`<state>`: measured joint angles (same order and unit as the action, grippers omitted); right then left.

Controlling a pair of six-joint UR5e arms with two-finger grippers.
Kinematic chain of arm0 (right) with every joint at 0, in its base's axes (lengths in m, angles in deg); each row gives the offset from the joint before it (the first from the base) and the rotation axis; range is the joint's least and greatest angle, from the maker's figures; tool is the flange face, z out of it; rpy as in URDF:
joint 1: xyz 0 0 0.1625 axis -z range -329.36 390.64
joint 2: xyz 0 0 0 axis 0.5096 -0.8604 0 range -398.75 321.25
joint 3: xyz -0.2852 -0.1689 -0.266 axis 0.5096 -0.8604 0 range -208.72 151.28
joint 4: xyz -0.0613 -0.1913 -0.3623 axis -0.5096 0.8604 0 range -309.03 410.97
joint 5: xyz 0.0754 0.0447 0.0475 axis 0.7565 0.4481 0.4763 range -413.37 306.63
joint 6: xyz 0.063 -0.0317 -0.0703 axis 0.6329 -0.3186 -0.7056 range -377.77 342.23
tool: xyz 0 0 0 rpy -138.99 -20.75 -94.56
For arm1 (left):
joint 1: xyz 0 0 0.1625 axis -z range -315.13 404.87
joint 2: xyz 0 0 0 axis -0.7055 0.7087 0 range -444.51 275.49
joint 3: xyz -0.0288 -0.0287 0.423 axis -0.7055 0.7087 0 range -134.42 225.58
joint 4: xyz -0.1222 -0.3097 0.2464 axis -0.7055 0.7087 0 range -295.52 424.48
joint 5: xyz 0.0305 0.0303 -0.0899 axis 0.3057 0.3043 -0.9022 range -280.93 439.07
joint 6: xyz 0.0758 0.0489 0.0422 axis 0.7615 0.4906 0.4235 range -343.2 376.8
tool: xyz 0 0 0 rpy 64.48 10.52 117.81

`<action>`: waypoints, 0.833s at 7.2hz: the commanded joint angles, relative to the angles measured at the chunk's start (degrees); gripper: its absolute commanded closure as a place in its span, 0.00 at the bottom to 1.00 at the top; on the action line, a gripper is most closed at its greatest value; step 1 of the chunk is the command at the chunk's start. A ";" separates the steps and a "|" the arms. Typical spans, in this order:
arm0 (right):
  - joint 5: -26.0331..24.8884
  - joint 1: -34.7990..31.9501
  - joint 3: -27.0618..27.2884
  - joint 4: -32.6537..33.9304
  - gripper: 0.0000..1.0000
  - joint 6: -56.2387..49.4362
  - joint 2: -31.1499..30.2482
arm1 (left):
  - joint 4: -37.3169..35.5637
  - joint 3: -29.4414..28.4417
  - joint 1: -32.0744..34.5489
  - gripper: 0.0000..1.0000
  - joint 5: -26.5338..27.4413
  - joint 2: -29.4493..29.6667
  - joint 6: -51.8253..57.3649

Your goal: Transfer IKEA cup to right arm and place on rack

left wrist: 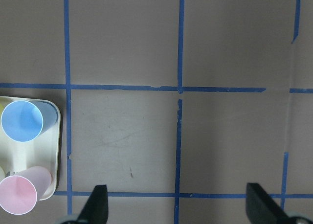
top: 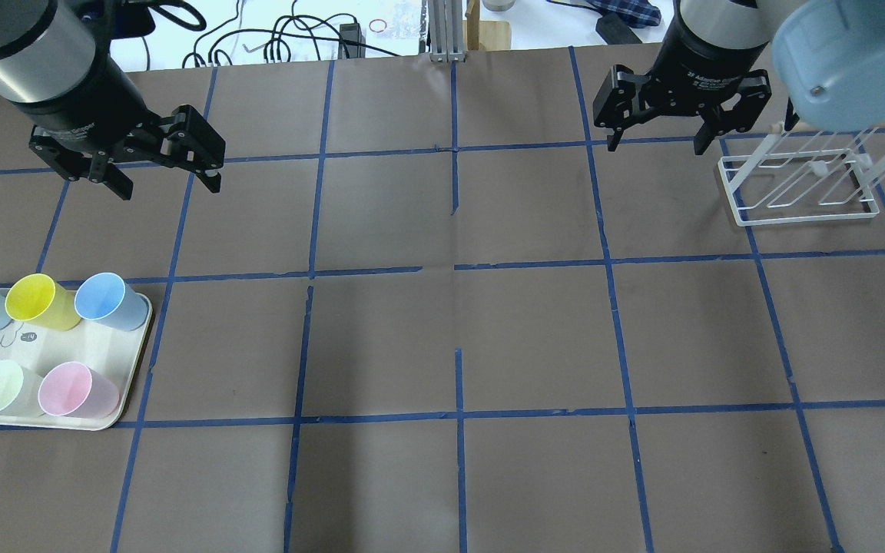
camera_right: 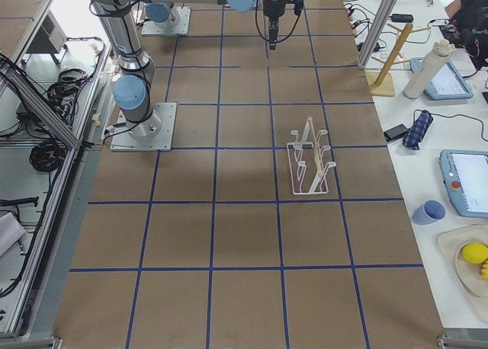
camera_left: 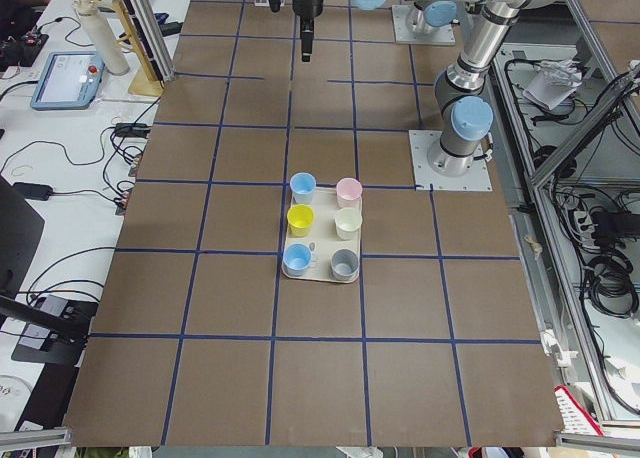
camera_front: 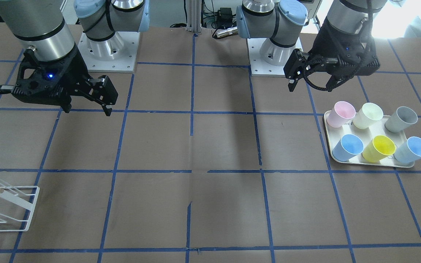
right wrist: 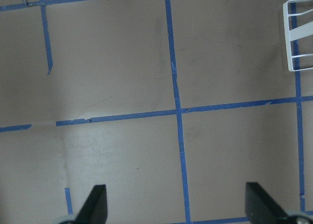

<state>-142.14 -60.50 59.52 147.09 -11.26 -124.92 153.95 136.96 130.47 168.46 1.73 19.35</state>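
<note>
The pale pink IKEA cup (camera_front: 340,114) stands upright at a corner of a cream tray (camera_front: 327,136) on my left side; it also shows in the overhead view (top: 77,390) and the left wrist view (left wrist: 19,194). My left gripper (camera_front: 311,87) (top: 170,183) hangs open and empty above the table, beyond the tray and apart from the cups. The white wire rack (top: 800,184) (camera_front: 6,208) stands on my right side. My right gripper (camera_front: 87,109) (top: 656,144) is open and empty, just left of the rack in the overhead view.
Beside the pink cup, the tray holds a cream-yellow cup (camera_front: 368,115), a grey cup (camera_front: 400,118), two light blue cups (camera_front: 347,147) (camera_front: 411,149) and a bright yellow cup (camera_front: 378,148). Brown table with blue tape grid lies between tray and rack.
</note>
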 commanded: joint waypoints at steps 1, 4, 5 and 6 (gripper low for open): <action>0.09 0.00 0.00 0.03 0.00 -0.01 0.04 | 0.00 0.03 0.00 0.00 0.00 -0.01 0.00; 0.09 0.00 0.00 -0.15 0.00 -0.01 -0.23 | 0.09 0.29 0.00 0.00 0.09 -0.19 0.00; 0.00 0.00 0.00 -0.23 0.00 -0.01 -0.14 | 0.70 0.38 -0.43 0.00 0.18 -0.45 0.09; 0.09 0.00 0.00 -0.23 0.00 -0.01 -0.14 | 1.14 1.60 -1.31 0.00 0.26 -0.45 0.00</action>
<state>-142.09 -60.51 59.52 146.90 -11.27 -125.08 154.55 137.59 129.96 168.62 1.38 19.38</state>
